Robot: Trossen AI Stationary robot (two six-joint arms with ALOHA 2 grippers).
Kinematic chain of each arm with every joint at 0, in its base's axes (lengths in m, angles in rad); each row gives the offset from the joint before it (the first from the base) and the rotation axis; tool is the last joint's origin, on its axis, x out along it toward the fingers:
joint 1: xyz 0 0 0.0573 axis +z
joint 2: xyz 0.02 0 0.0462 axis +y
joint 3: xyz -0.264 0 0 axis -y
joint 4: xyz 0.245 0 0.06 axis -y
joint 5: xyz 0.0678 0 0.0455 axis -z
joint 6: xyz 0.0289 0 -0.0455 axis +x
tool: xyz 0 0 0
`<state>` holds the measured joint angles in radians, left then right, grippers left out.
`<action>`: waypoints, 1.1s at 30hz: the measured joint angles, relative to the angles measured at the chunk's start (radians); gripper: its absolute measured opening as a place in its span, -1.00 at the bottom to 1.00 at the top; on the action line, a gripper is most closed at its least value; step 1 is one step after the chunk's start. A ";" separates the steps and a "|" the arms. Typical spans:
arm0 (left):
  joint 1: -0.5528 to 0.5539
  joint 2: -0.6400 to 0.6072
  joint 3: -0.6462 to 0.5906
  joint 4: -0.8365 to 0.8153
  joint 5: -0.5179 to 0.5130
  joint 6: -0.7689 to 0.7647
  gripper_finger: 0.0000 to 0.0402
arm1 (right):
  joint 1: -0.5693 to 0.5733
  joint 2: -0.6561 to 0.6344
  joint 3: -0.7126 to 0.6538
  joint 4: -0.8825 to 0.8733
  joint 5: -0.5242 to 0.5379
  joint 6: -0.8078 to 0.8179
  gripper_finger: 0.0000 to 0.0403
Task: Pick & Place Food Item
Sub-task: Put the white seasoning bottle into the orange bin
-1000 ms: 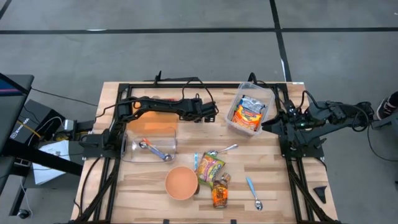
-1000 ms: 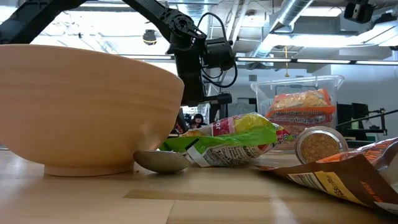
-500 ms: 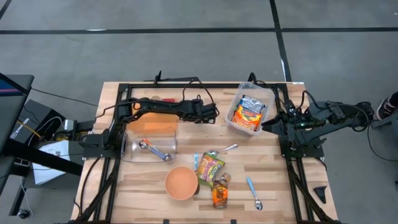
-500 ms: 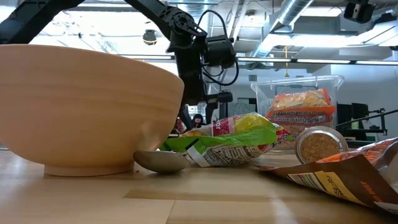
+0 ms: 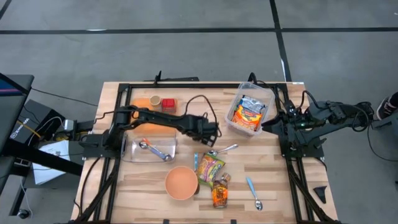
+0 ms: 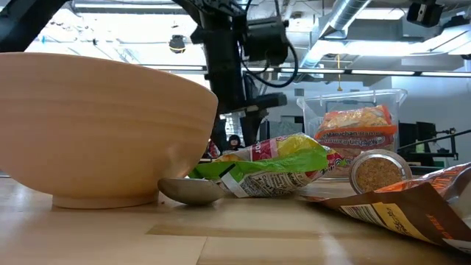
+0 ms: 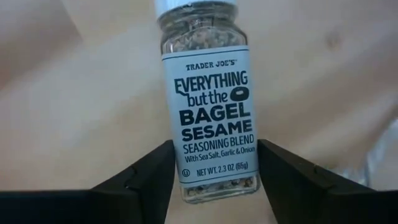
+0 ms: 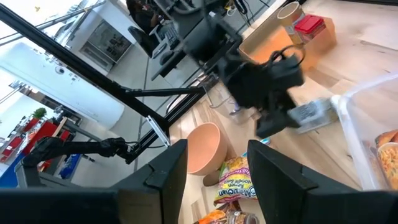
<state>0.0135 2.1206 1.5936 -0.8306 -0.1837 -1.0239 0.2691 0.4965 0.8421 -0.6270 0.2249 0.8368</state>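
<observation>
Over the middle of the table, the left gripper [image 5: 214, 131] now sits nearer the front and closer to the loose packets than a second ago, when it hung beside the back rail; the arm's shift has uncovered a small orange pad [image 5: 142, 101], a tan round cup and a red box at the back. Its two dark fingers [image 7: 144, 178] are part open over a clear glass seasoning jar with a pale label reading "Everything but the Bagel Sesame" [image 7: 210, 106], one finger on each side of the jar's lower part, the jar lying on the wooden tabletop [image 7: 74, 112]. Just in front of the gripper lie a metal spoon [image 5: 222, 150] and a green-and-yellow snack packet [image 5: 209, 167]; a tan wooden bowl [image 5: 181, 182] stands near the front edge. To the right, a clear plastic tub [image 5: 268, 94] holds orange packets. A clear rectangular container [image 5: 132, 149] lies under the left arm. The right gripper [image 5: 268, 124] waits at the table's right edge beside the tub, fingers spread apart in its wrist view.
</observation>
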 joint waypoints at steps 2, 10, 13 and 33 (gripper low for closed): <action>-0.023 -0.010 -0.006 -0.020 0.002 -0.019 0.09 | 0.000 0.000 0.000 0.000 -0.006 0.000 -0.19; -0.005 -0.107 -0.005 0.041 -0.150 0.000 0.29 | 0.000 0.000 0.000 0.002 -0.009 -0.007 -0.19; 0.029 -0.106 -0.006 0.097 -0.149 0.054 0.36 | 0.000 0.000 0.000 0.002 -0.009 -0.011 -0.19; 0.054 -0.040 -0.004 0.180 -0.115 0.155 0.40 | -0.001 0.000 0.000 0.007 -0.008 -0.026 -0.19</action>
<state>0.0676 2.0805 1.5898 -0.6507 -0.2983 -0.8684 0.2680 0.4965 0.8421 -0.6201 0.2169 0.8112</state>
